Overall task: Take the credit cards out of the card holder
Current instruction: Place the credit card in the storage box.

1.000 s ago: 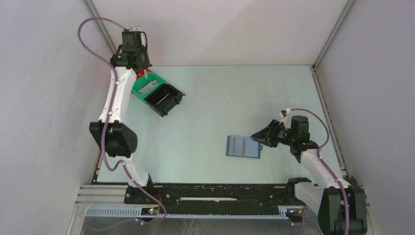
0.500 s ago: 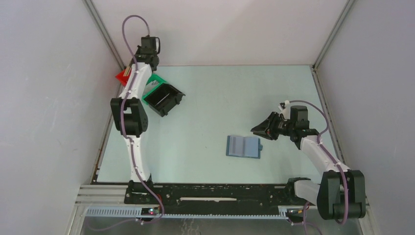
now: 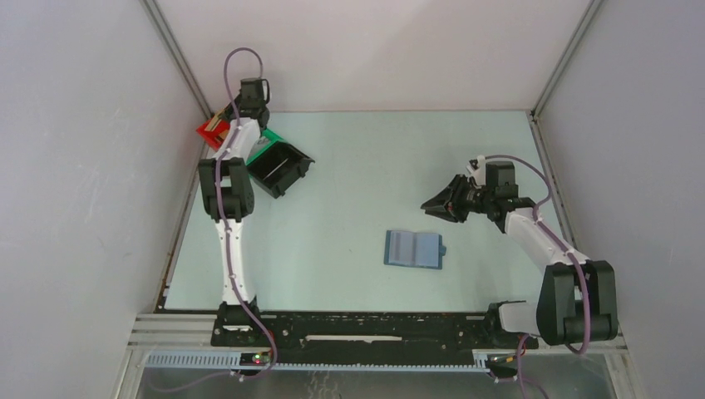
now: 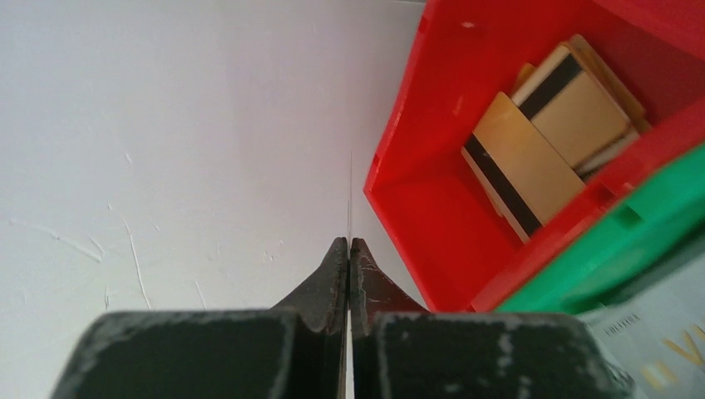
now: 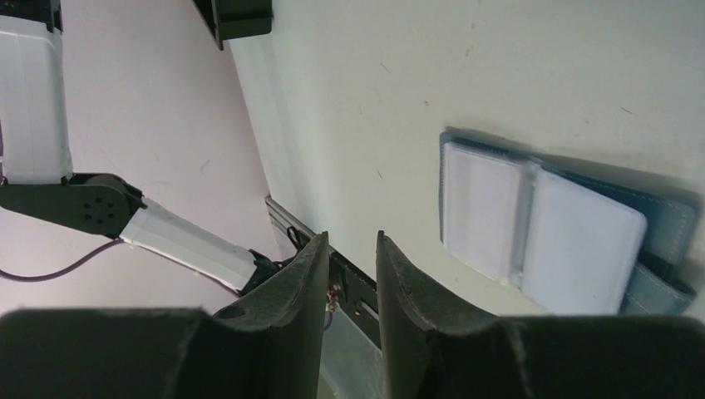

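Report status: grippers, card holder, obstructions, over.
Left gripper shut on edge-on credit card by red bin. Right gripper open, empty, off the card holder. Holder spread flat, unobstructed.

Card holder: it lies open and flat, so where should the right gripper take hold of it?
Probably the small tab on the card holder, reached low from the right gripper side. The holder is spread flat on the table, so the faces give nothing to pinch. Only that protruding edge piece does.
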Motion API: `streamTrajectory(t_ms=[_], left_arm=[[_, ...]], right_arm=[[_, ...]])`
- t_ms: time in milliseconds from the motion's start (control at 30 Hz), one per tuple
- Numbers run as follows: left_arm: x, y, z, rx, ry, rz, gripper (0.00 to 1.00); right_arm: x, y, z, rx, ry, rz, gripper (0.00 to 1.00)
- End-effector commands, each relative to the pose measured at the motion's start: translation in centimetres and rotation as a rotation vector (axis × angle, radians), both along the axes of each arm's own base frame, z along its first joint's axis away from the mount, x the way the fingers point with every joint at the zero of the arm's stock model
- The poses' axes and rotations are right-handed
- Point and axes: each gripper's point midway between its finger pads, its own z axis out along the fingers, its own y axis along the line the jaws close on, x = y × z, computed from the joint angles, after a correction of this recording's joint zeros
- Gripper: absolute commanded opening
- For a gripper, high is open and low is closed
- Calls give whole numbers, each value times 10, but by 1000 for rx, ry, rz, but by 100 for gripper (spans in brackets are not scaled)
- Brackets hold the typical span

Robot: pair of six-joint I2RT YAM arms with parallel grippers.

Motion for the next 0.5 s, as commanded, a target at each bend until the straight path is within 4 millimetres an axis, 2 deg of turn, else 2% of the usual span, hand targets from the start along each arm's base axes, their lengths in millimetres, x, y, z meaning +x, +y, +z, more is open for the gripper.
streamTrajectory(t_ms=[0,167,267,467], left_arm=[[25,19,24,23,-100,-41,0],[32,25,7,-3,-93,-59,0],[36,21,-9,-27,-69,-97,0],[44,9,-20,-39,-63,-138,0]], right_arm=[[16,15,9,-5,-2,16,36],[17,28,4,-10,19,47,36],[19,30,3,-15,24,54,36],[25,33,2,-18,32,70,36]])
